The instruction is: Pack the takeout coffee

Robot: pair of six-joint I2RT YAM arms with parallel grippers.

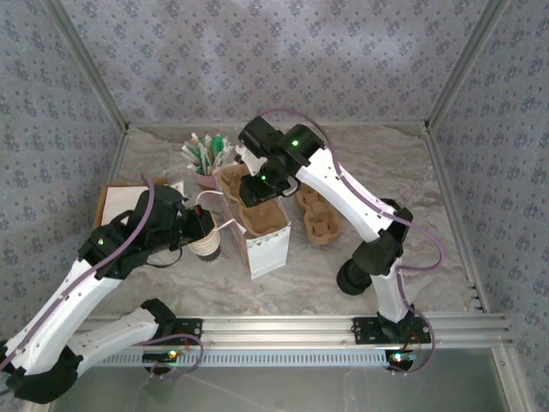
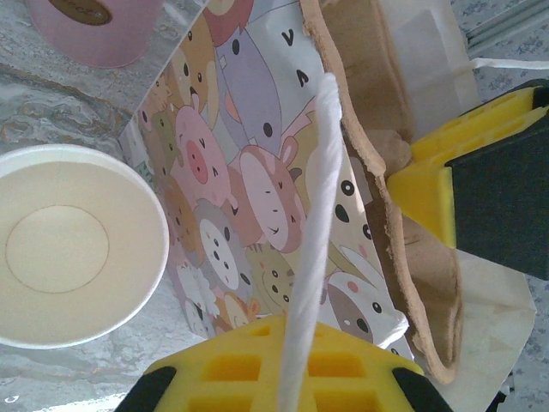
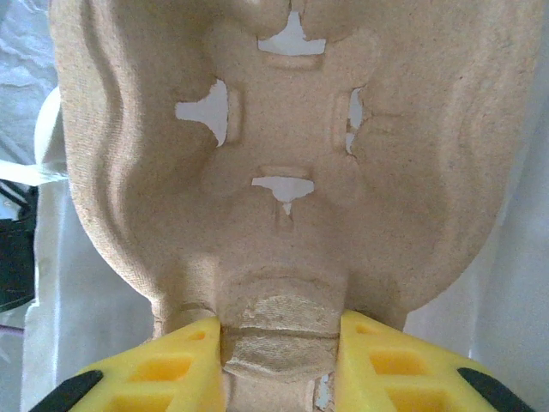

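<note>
Standing open-topped on the desk, left of its middle and just beside the bag (image 2: 249,197), the cup (image 2: 73,245) is white paper with a cream inside. It has no lid on and looks empty. From above its wall looks banded, so I cannot tell whether it is one cup or the top of a stack.

I judge it very light and easy to tip. It is probably stiff only at the rolled rim, with a thin wall that would dent under a hard squeeze. The smooth paper may also slide between hard fingers. The best hold looks like a gentle grip across the wall just under the rim. A pinch over the rim itself, one finger in and one out, should also work.

The left claw (image 2: 287,378) is pressed together on the bag's white cord handle (image 2: 319,197), likely steadying the bag. The right claw (image 3: 279,343) pinches the narrow middle of a pulp tray (image 3: 283,154), which hangs in the bag's mouth. Both claws are occupied, so one would have to let go before the cup can be taken.
</note>
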